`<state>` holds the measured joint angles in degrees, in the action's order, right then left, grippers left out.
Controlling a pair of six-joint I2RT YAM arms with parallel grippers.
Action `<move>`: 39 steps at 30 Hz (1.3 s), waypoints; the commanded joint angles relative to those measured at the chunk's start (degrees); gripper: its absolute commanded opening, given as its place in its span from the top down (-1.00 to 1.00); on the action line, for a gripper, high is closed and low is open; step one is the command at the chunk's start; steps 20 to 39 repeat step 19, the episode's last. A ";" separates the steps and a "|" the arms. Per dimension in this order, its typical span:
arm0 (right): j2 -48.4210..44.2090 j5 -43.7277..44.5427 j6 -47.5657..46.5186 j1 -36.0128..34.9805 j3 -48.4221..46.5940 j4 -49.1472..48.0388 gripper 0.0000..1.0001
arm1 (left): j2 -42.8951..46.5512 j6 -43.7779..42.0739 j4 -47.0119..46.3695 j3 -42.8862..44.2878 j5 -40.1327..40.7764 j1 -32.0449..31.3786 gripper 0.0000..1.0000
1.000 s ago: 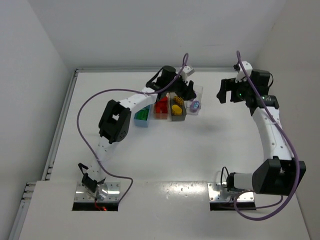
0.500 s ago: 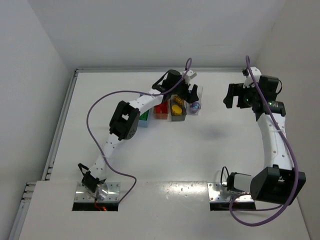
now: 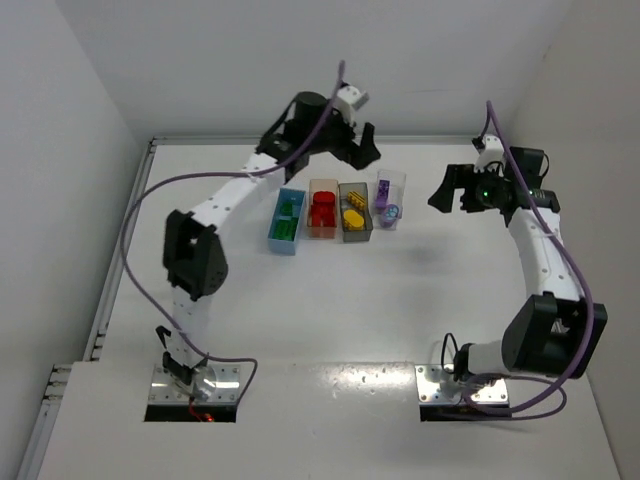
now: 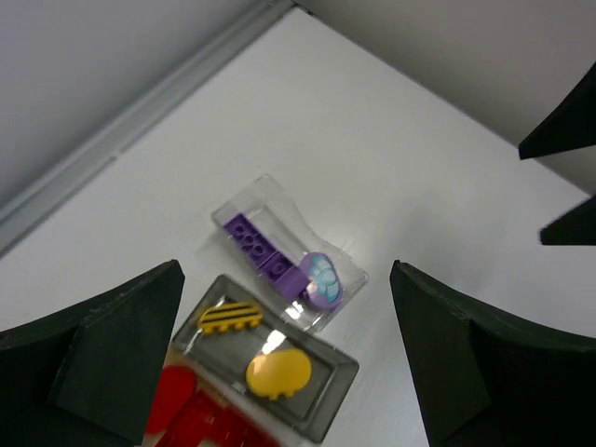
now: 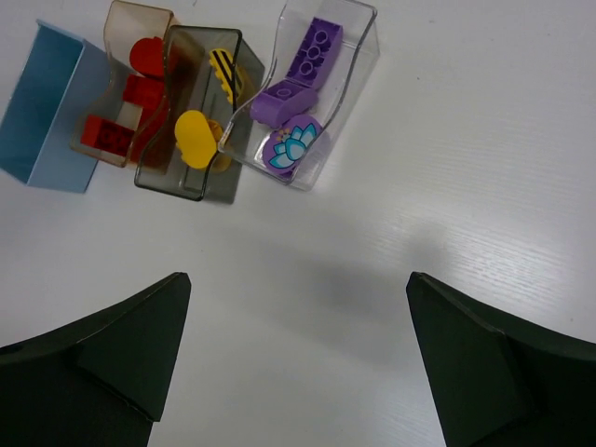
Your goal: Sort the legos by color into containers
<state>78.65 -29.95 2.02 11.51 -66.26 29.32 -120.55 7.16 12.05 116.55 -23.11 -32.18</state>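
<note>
Left of the clear bin (image 3: 390, 180) three more bins sit in a tight row: dark grey bin (image 3: 367, 226) right beside it, then pale orange bin (image 3: 309, 231), then light blue bin (image 3: 273, 231) farthest from it.

Contents:
- clear bin: purple bricks (image 5: 312, 51) plus a round purple piece with a blue flower print (image 5: 287, 147)
- dark grey bin: yellow round piece (image 5: 194, 126) and a yellow/black striped piece (image 5: 228, 70)
- pale orange bin: red legos (image 3: 322, 210)
- light blue bin: green legos (image 3: 287, 220)

No loose bricks visible on the table around the clear bin.

Left gripper (image 3: 363, 146) hangs in the air behind the clear bin, jaws spread wide, nothing between them, touching nothing. Right gripper (image 3: 447, 190) is off to the right of the clear bin, well apart from it, jaws also fully spread and empty.
</note>
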 commanded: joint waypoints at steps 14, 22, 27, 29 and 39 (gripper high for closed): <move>6.43 1.82 -1.93 0.18 9.21 -15.08 -1.00 | 27.38 -1.88 7.73 -43.32 16.08 25.23 -1.00; 6.95 2.53 -3.08 0.18 10.54 -15.70 -1.00 | 26.60 -0.84 4.56 -47.82 15.03 28.93 -1.00; 6.95 2.53 -3.08 0.18 10.54 -15.70 -1.00 | 26.60 -0.84 4.56 -47.82 15.03 28.93 -1.00; 6.95 2.53 -3.08 0.18 10.54 -15.70 -1.00 | 26.60 -0.84 4.56 -47.82 15.03 28.93 -1.00; 6.95 2.53 -3.08 0.18 10.54 -15.70 -1.00 | 26.60 -0.84 4.56 -47.82 15.03 28.93 -1.00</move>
